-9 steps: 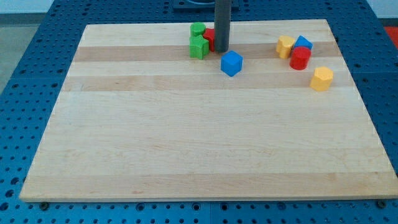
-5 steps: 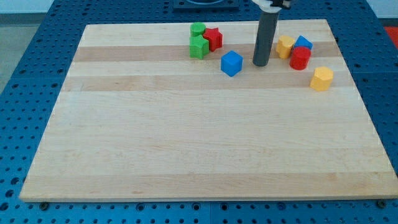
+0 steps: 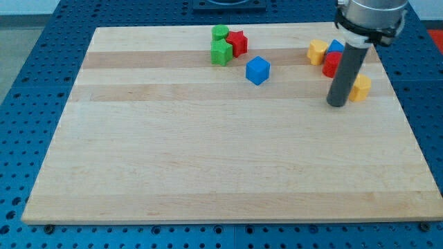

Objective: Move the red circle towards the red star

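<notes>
Toward the view's right, my tip (image 3: 337, 104) on the wooden board (image 3: 208, 159), no jaws to open or close (just a rod), below the red circle (image 3: 331, 63), just left of a yellow block (image 3: 360, 88), red star (image 3: 238, 42) well apart at top, beside green blocks (image 3: 221, 45).

The board (image 3: 208, 152) was pale wood with broad lighter and darker stripes, lying on a blue perforated table (image 3: 34, 83). The star (image 3: 237, 42) and circle (image 3: 333, 63) were red, the cube (image 3: 257, 70) blue. Two green blocks (image 3: 221, 45), two yellow blocks (image 3: 359, 88) (one beside another blue block (image 3: 337, 46)). The rod was dark grey to my tip (image 3: 337, 104).
</notes>
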